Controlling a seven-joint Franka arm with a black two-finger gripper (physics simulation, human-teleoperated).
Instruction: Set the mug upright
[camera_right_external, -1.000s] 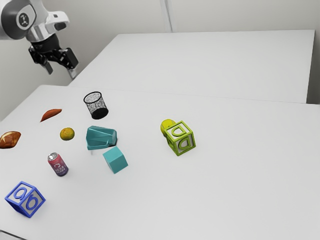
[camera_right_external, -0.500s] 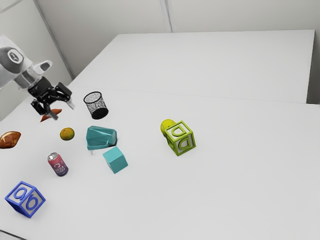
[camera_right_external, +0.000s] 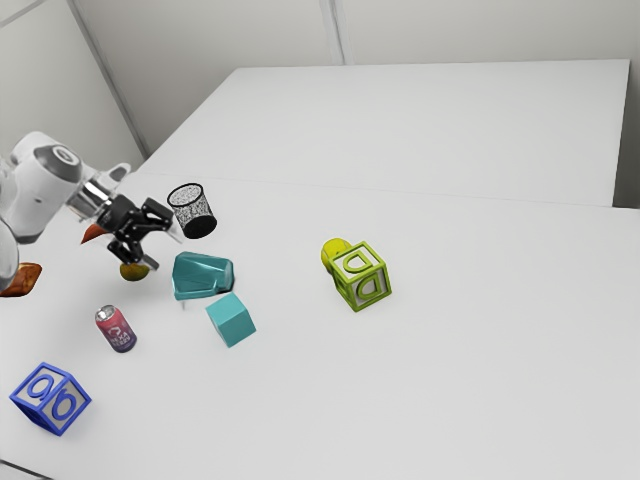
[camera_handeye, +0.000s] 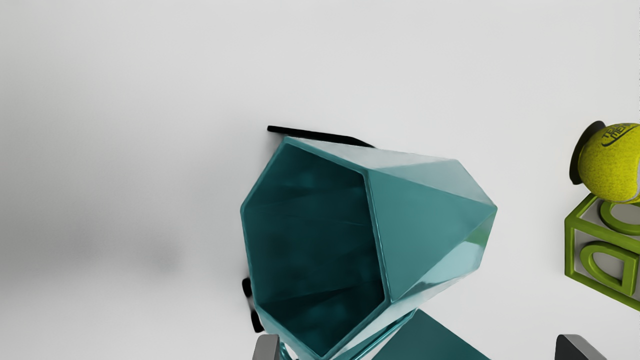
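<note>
My gripper (camera_right_external: 160, 242) hangs above the table at the exterior view's left, close to the mug and over the small orange-yellow ball. The teal faceted mug (camera_right_external: 202, 275) lies on its side, its mouth toward my hand. In the wrist view the dark opening of the mug (camera_handeye: 315, 250) faces the camera, and the fingertips of the gripper (camera_handeye: 417, 347) stand wide apart with nothing gripped. Part of the handle is hidden beneath the mug.
A teal cube (camera_right_external: 231, 320) sits beside the mug. Around them are a black mesh cup (camera_right_external: 192, 211), a soda can (camera_right_external: 116, 329), a blue block (camera_right_external: 50, 398), a green block (camera_right_external: 361, 276), a tennis ball (camera_right_external: 335, 250) and a brown bread-like item (camera_right_external: 20, 280).
From the exterior view's upper left, my hand has come down and toward the exterior view's right, much closer to the mug. The objects on the table have kept their places.
</note>
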